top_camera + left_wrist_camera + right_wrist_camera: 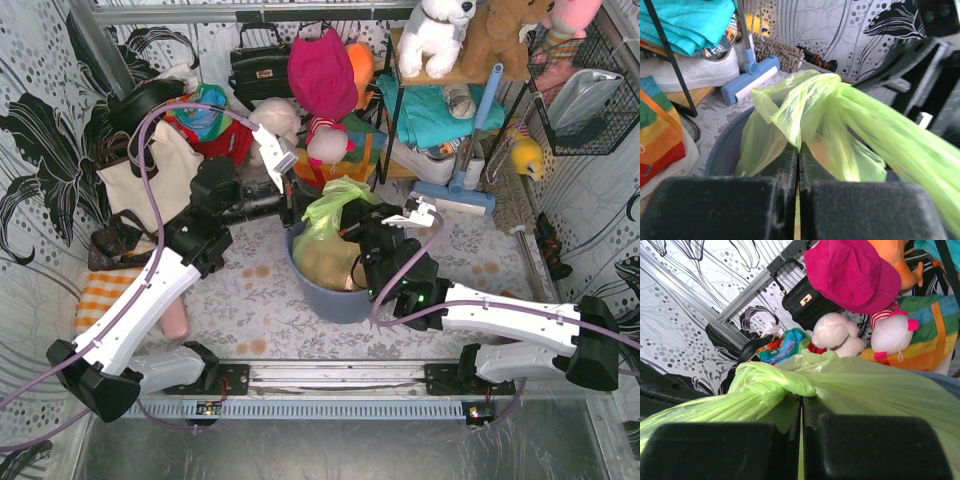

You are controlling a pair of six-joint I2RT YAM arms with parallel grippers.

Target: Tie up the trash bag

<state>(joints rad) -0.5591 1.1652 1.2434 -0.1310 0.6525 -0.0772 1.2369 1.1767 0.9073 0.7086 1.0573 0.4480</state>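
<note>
The lime-green trash bag (330,225) sits in a round blue-grey bin (330,295) at the table's middle, tan paper showing through. Its handle strips are gathered into a twisted bunch above the bin, seen in the left wrist view (815,100) and as a knot-like wrap in the right wrist view (785,382). My left gripper (290,208) is shut on a strip of the bag at the bunch's left; its jaws pinch green plastic (799,150). My right gripper (345,228) is shut on another strip at the bunch's right; plastic runs between its jaws (801,405).
A metal shelf (440,80) with teal cloth and plush toys stands behind right. A blue lint roller (460,195), bags, a pink hat (320,70) and toys crowd the back. A cream tote (150,175) lies at left. A wire basket (590,90) hangs at right.
</note>
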